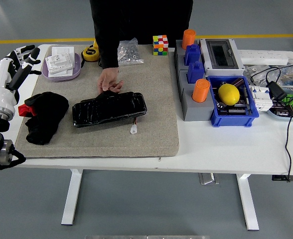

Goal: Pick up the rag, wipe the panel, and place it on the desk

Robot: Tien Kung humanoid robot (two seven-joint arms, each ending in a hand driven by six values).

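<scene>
Grey workshop floor with a yellow line ran behind a white table (226, 149) carrying a beige felt mat (151, 109).

Head view: the crumpled black rag (44, 117) lay at the mat's left edge, touching nothing but a small red piece (25, 108) at its left side. Just right of the rag sat the glossy black rectangular panel (109, 107), slightly tilted, with a small white connector (134, 130) on a wire near its front edge. A person in dark clothing stood at the far side, one hand (109, 79) resting on the panel's far edge.

The robot's left hand (21, 59) hung above the table's far-left corner, well apart from the rag, fingers spread and empty. The right hand was out of view.

Also noted: lavender tray (75, 72) with white parts, yellow tape measure (90, 53), colourful puzzle cube (160, 44), blue bin (233, 117) holding a yellow lemon (228, 93).
</scene>
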